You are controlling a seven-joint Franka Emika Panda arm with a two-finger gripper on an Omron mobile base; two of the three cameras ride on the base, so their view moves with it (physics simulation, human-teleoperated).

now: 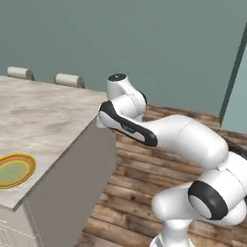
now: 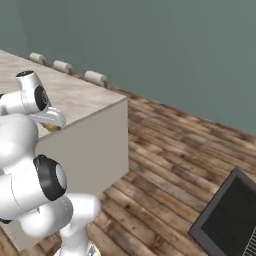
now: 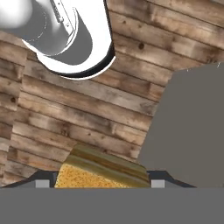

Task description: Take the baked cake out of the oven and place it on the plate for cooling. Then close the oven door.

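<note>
A golden-brown cake (image 3: 103,168) sits between my finger tips in the hand view, with my gripper (image 3: 99,183) shut on it above the wooden floor. From the right base view, the hand (image 2: 52,120) hangs beside the island's near corner, a sliver of cake (image 2: 50,127) showing under it. The plate (image 1: 14,170), yellow with a green centre, lies on the island top at the near left edge. The oven door (image 2: 227,215), a dark panel with a glass window, hangs open at the lower right. The oven's body is out of view.
The island counter (image 1: 48,111) has a pale marble top and grey sides (image 3: 188,127), close beside my hand. Three cylindrical stool backs (image 2: 95,77) line its far edge. Open wooden floor (image 2: 175,150) stretches between the island and the oven door, with a teal wall behind.
</note>
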